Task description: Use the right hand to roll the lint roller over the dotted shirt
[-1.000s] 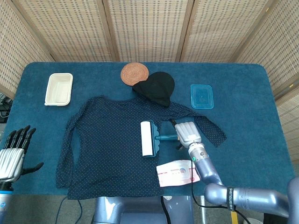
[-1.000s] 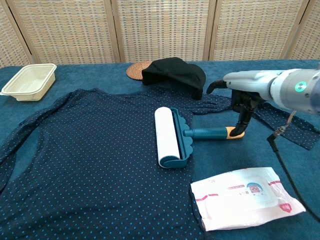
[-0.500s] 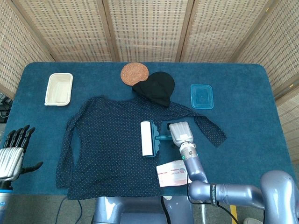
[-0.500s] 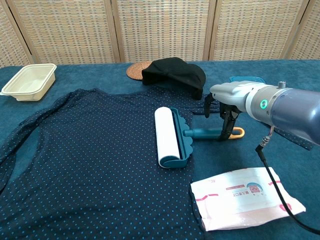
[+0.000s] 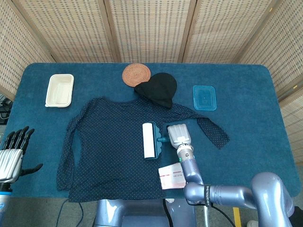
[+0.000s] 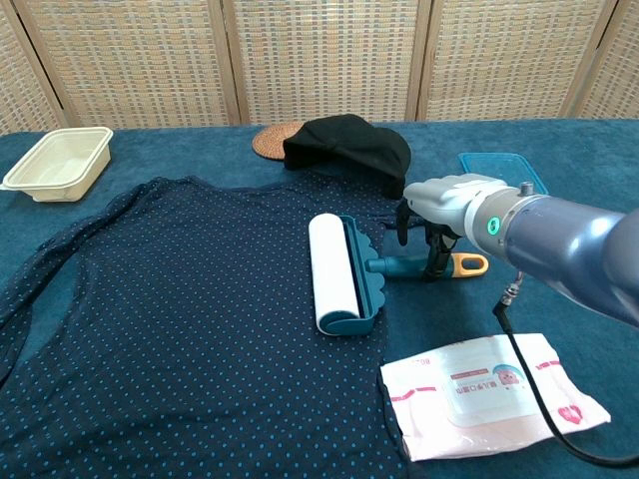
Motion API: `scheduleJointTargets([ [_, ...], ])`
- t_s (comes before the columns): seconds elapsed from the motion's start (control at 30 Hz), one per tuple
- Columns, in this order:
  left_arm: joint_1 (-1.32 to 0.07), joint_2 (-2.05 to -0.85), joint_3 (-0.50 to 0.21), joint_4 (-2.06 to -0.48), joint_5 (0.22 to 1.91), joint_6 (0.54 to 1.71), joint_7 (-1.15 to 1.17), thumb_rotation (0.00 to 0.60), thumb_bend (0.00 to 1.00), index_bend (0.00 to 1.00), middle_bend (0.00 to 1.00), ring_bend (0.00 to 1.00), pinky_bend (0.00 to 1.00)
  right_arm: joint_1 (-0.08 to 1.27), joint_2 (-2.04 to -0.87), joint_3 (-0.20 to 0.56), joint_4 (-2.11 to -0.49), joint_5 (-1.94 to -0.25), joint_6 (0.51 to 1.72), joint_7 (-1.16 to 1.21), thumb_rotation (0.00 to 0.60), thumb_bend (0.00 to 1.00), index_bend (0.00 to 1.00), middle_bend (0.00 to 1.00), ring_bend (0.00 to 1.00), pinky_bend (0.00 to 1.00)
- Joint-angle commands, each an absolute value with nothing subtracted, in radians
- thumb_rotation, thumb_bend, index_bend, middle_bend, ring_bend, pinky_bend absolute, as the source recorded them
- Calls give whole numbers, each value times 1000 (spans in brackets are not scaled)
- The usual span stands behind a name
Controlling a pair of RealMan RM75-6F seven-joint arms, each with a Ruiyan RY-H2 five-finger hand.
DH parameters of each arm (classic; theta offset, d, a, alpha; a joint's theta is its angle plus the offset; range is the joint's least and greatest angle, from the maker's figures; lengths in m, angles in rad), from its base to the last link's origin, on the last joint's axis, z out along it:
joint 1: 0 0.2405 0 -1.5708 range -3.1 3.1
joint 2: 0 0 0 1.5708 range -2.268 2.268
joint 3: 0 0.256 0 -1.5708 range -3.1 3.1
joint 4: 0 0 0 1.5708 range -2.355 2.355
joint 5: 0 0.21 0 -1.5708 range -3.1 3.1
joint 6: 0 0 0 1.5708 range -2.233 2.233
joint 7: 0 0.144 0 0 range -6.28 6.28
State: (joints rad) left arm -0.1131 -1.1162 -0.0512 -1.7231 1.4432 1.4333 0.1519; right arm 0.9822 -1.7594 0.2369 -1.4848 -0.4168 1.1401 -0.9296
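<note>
Blue cloth covers the table point(image 5: 246, 127) I am working over. At the back I see a round woven coaster point(image 5: 136, 74) with a black hat point(image 5: 157, 89) just in front of it, the hat's edge lying on the collar of the dotted shirt point(image 5: 109, 146). A cream tray point(image 5: 59, 90) sits far back on the left, a clear blue lid point(image 5: 204, 97) on the right. A packet of wet wipes point(image 6: 489, 391) lies near the shirt's hem, just beside my right arm; its cable crosses the packet.

The shirt is spread flat, dark navy with pale dots, sleeves out to both sides. The lint roller point(image 6: 344, 275) lies on its right part: white roll, teal guard with a scalloped edge, teal handle ending in an orange loop that points right.

My right hand point(image 6: 436, 215) hangs over the handle, fingers pointing down on either side of it; I cannot tell whether they grip it. My left hand point(image 5: 12, 153) is off at the table's left edge, holding nothing, fingers spread.
</note>
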Motion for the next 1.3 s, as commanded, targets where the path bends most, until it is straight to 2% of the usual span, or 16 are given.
scheduleJointTargets([
  [0.03,-114,-1116,-52,-1722,1441,1432,150,600,0,0,0,0,0,990,-1778,239,-1467,-411,1138,-936,600,420,391,1000,1000,1000],
  [0.63,-123,-1115,-56,-1713,1424,1417,135,600,0,0,0,0,0,1000,-1847,229,-1375,-435,1112,-945,600,493,461,1000,1000,1000],
  [0.7,-123,-1115,-56,-1713,1422,1416,134,600,0,0,0,0,0,1000,-1852,228,-1367,-435,1109,-946,600,532,491,1000,1000,1000],
  [0.87,-126,-1115,-55,-1712,1419,1411,130,600,0,0,0,0,0,993,-1852,228,-1365,-448,1107,-940,600,792,628,1000,1000,1000],
  [0.93,-126,-1114,-54,-1712,1419,1409,125,600,0,0,0,0,0,988,-1840,232,-1383,-473,1114,-926,600,844,649,1000,1000,1000],
  [1.3,-129,-1097,-53,-1719,1425,1404,88,600,0,0,0,0,0,1028,-1755,262,-1543,-516,1186,-1023,600,885,676,1000,1000,1000],
])
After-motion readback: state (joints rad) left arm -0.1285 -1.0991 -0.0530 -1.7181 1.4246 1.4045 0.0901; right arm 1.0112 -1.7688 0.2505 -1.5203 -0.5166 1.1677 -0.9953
